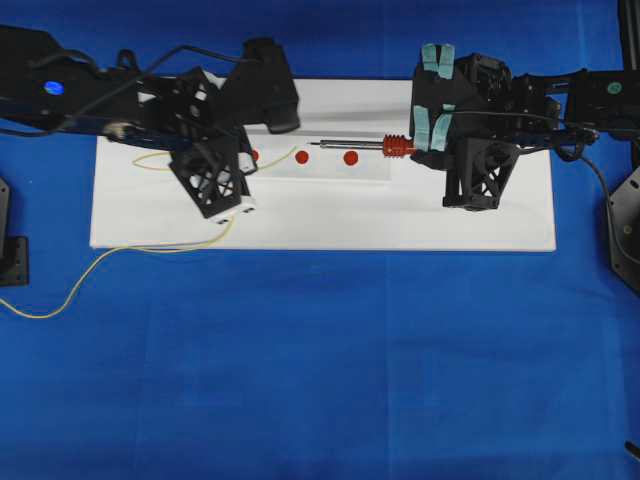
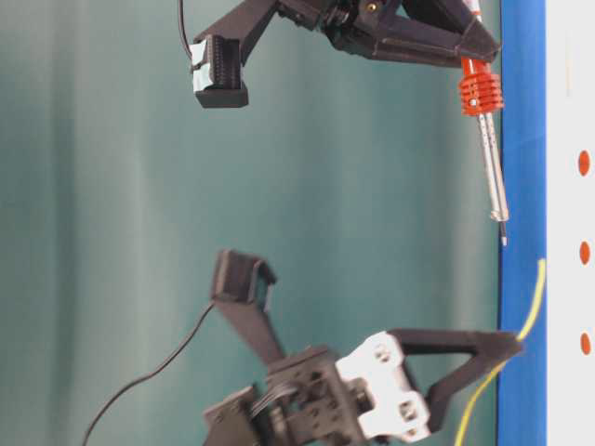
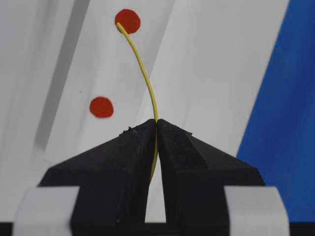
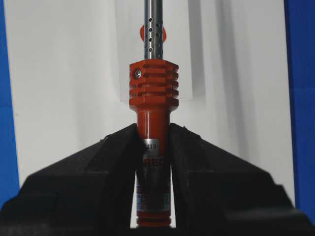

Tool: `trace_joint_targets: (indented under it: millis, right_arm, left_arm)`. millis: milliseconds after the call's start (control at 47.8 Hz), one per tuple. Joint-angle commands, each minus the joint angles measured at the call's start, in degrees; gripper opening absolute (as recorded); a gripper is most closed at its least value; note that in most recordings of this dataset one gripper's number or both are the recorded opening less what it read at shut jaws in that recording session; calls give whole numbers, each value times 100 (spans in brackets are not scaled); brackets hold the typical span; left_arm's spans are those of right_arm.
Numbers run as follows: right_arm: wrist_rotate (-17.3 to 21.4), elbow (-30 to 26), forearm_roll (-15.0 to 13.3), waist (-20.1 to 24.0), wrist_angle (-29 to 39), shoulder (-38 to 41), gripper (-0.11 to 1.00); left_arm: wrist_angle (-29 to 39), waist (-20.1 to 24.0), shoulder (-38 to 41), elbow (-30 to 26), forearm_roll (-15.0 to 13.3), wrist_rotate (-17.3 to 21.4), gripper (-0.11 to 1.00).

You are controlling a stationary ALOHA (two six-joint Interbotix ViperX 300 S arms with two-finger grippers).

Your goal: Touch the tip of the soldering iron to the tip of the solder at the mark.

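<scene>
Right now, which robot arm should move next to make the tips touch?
Probably left: it is moving, while the right end effector keeps still, gripping the red-collared silver soldering iron, tip just short of the thin yellow solder wire's end, already at a red dot.

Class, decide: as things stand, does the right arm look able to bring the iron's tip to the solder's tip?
Probably yes. The right gripper is shut on the iron, whose tip points toward the solder tip. Between the two tips lies only bare white board with red marks; nothing stands between them.
</scene>
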Motion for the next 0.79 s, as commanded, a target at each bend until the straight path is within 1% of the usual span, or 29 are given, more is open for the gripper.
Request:
trace_joint_targets:
  millis: [0,146,314,773]
  right_arm:
    - [-9,-44,-26,-9,-53,-114,6]
    - [-9,-35,-44,-18,-79,-114,7]
    - [-9,-26,-70,-18,-149,-114,6]
    - [-9,18,-70,-26,-149,-105,6]
  left_arm:
    - [-44,-35,44,-176,18,-18,3]
    - [-114,-62,167,-176,18,-132,3]
    - [-220,-70,255,-114,18,-176,3]
    - [-229,-123,387,-97,18,-176,3]
